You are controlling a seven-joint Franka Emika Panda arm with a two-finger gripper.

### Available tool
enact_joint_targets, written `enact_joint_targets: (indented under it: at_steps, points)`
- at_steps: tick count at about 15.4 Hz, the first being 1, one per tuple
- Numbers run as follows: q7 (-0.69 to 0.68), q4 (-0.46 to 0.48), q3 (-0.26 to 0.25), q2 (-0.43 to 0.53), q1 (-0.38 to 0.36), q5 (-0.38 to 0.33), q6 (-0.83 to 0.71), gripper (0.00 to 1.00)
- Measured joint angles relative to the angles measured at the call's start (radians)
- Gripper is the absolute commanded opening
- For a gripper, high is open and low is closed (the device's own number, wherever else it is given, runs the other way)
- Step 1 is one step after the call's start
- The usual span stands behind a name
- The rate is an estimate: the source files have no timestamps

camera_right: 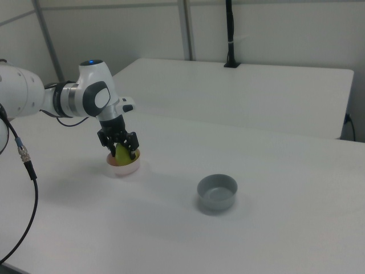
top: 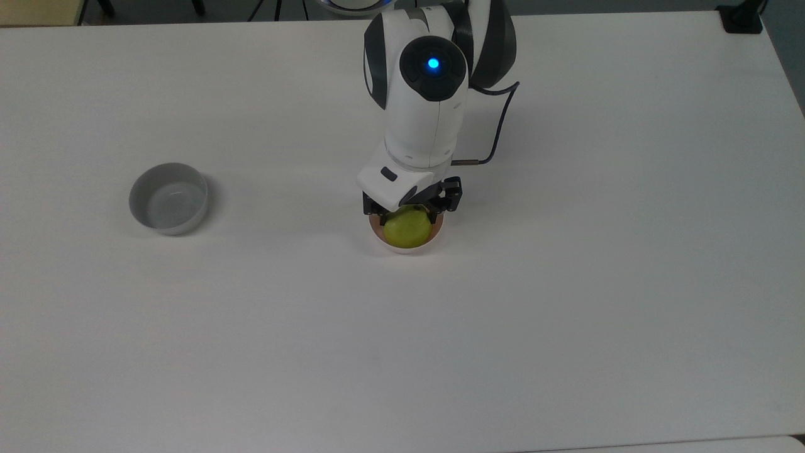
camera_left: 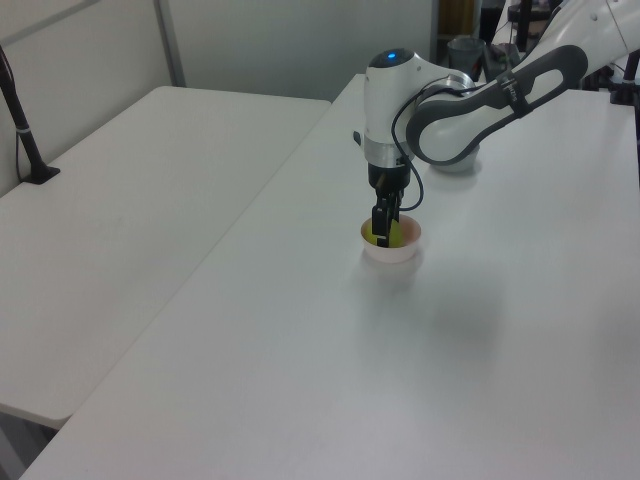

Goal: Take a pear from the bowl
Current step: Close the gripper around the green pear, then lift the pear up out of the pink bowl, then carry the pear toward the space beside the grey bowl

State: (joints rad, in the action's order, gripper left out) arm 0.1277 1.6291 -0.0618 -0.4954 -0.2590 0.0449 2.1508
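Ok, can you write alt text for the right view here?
A white robot arm reaches down with its gripper fingers on either side of a yellow-green pear sitting in a pale pink bowl on a white table. An empty grey bowl stands apart, toward the right view's right.

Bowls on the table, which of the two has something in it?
The pale pink bowl under the hand holds a pear; the grey bowl stands apart, empty.
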Motion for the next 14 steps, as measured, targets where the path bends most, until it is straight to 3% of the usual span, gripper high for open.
enact_joint_targets:
  at_steps: [3, 9, 14]
  points:
    - [0.0, -0.01, 0.0, 0.022, 0.0, 0.0, -0.05, 0.47]
    - [0.0, -0.027, -0.004, 0.166, 0.014, 0.0, -0.221, 0.48]
    - [0.0, -0.025, -0.011, 0.223, 0.054, 0.0, -0.264, 0.48]
